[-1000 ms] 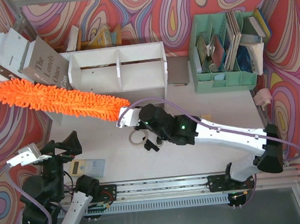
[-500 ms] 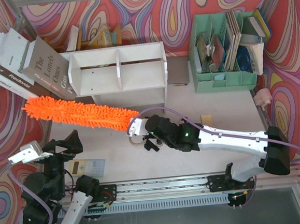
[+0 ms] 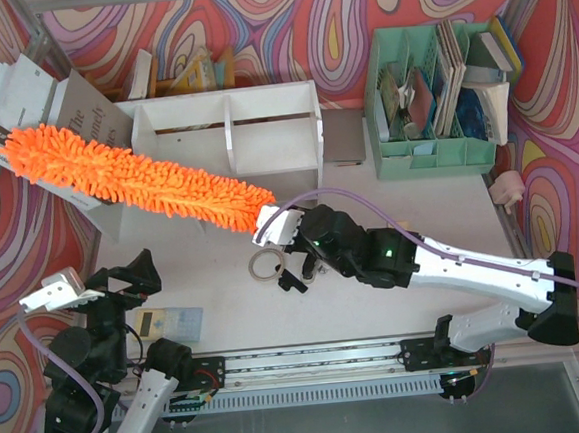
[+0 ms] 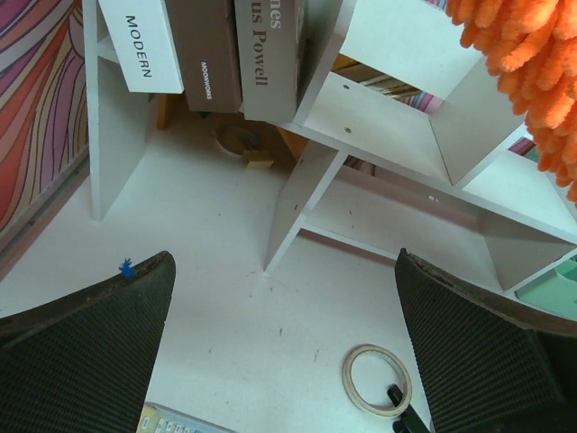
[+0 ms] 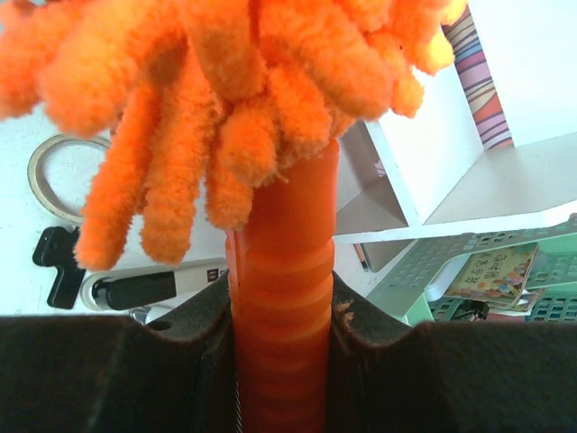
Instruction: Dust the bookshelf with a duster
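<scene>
The orange fluffy duster (image 3: 141, 178) stretches diagonally from my right gripper (image 3: 275, 223) up-left across the front left part of the white bookshelf (image 3: 263, 128), its tip over the leaning books. In the right wrist view my right gripper (image 5: 281, 334) is shut on the duster's orange ribbed handle (image 5: 281, 262), with the bookshelf (image 5: 505, 171) behind. My left gripper (image 3: 124, 280) is open and empty near the front left. In the left wrist view it (image 4: 284, 352) faces the bookshelf (image 4: 397, 90), with the duster's head (image 4: 532, 54) at the top right.
Large white and grey books (image 3: 20, 107) lean left of the shelf. A mint green organiser (image 3: 435, 150) stands at the back right. A tape ring (image 3: 265, 266), black pens (image 3: 294, 276) and a calculator (image 3: 167, 321) lie on the table in front.
The duster's tip dropped toward the near side half a second ago, then swung back and left over the books. My right gripper shifted slightly right. The left arm barely moved.
</scene>
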Tool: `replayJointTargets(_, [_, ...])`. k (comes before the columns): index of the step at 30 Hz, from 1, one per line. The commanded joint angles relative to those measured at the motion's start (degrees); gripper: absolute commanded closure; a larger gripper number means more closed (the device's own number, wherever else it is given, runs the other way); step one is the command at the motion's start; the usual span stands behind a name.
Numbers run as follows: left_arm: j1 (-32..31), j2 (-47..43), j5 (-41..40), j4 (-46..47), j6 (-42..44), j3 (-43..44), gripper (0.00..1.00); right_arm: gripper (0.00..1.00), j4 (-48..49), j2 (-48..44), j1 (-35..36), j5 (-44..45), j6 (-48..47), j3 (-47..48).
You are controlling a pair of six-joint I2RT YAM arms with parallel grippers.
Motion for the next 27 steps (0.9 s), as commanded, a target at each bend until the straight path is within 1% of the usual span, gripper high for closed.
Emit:
replayJointTargets(1, [0.04, -0.14, -1.27, 0.46, -0.46, -0.42, 0.02, 1.00, 3.77, -1.60, 0.19, -0.07, 1.36, -0.04])
replayJointTargets(7, [0.04, -0.06, -1.60, 0.34, -0.55, -0.42, 0.02, 1.00, 4.23, -2.35, 0.17, -0.38, 4.86, -5.88])
replayJointTargets(11, [0.06, 0.29, -1.60, 0.33, -0.55, -0.42, 0.02, 1.00, 3.77, -3.50, 0.18, 0.82, 6.07, -10.48])
replayJointTargets(16, [0.04, 0.97, -1.20, 0.42, -0.46, -0.42, 0.02, 1.00, 3.38, -5.13, 0.08, 2.82, 6.48, -13.39])
replayJointTargets(20, [0.06, 1.05, -1.23, 0.43, -0.46, -0.40, 0.02, 1.00, 3.55, -5.49, 0.08, 3.34, 5.60, -12.22])
replayJointTargets(27, [0.10, 1.06, -1.29, 0.31, -0.46, -0.34, 0.02, 1.00, 2.23, -4.11, 0.11, 2.21, 2.54, -3.96])
